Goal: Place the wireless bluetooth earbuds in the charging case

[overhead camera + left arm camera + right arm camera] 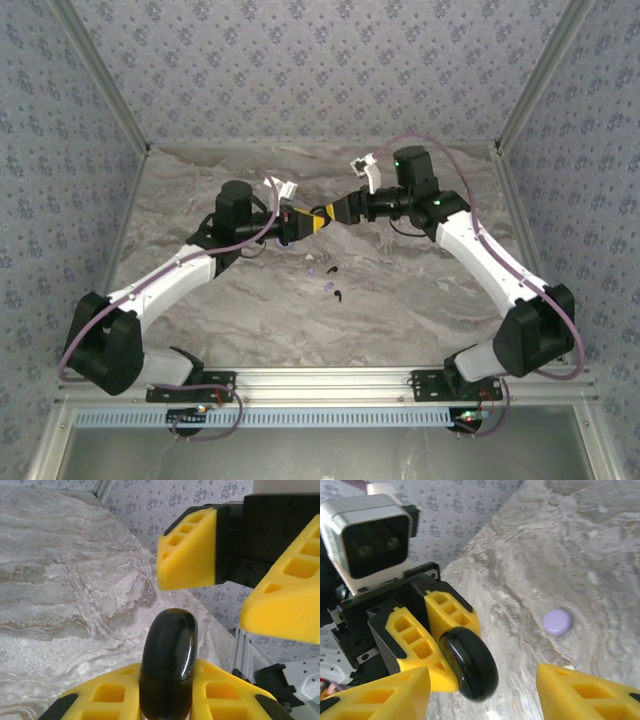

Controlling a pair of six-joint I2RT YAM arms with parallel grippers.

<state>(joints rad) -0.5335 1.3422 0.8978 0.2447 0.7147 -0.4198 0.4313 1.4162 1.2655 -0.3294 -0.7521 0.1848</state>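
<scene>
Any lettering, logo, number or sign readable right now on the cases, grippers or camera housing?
No readable text in any view.
Black case, clamped in the left gripper: glossy shell, no print shows.
Purple case: plain.
Wrist camera housing: no marking visible.
Black earbud: too small to tell.

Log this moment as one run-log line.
left jaws: shut on black case | right jaws: open beside it | purple case: on table | earbuds: loose on table
</scene>
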